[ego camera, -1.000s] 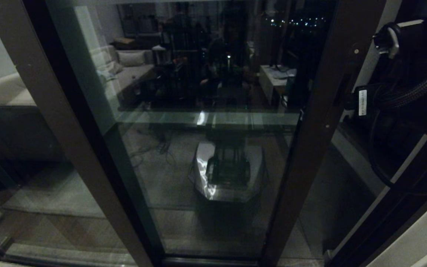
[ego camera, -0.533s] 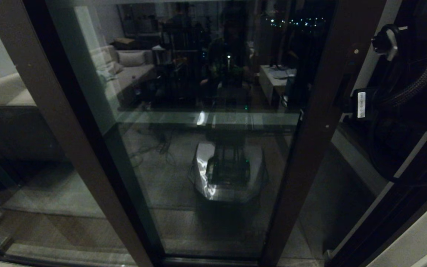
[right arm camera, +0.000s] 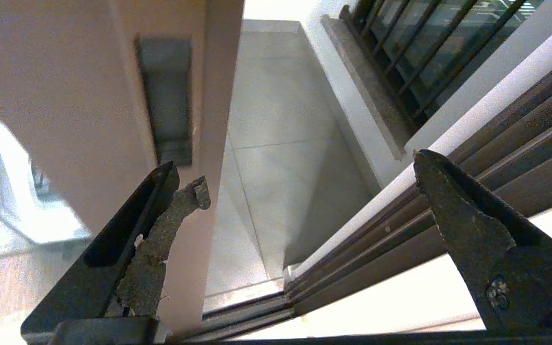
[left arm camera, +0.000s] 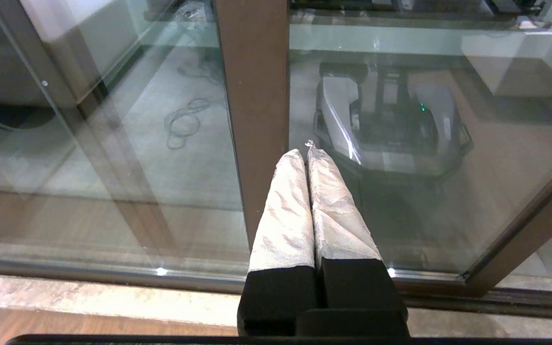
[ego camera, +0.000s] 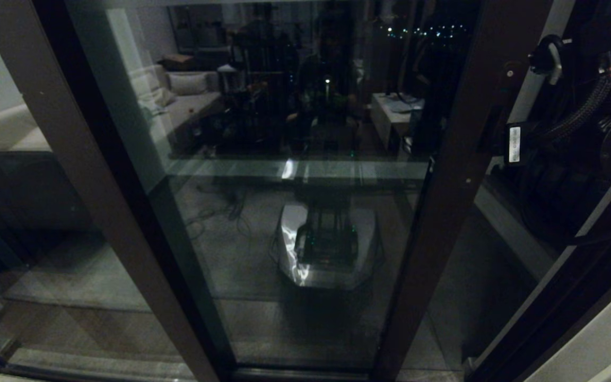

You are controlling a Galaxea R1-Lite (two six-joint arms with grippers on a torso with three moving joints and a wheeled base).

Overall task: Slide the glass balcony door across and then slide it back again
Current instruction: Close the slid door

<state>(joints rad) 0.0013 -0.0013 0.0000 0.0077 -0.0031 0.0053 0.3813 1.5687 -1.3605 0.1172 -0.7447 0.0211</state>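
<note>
reaching in close, the right gripper [right arm camera: 304, 191] is spreading wide at the upright edge of the glass balcony door [ego camera: 443, 201], which is standing part open. it is looking big, heavy and breakable; the slot handle [right arm camera: 166, 100] is the best hold.

the left gripper [left arm camera: 307, 153] is waiting pinched together, holding nothing.

No legible text; white label [ego camera: 514, 144] on right arm unreadable.

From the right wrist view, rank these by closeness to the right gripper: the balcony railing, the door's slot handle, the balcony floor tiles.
Right gripper, open, at the glass balcony door edge:
1. Slot handle, recessed in the door stile just beyond one finger.
2. Balcony floor tiles, below, through the gap beside the stile.
3. Balcony railing, at the balcony's far side, past the low wall.
</note>
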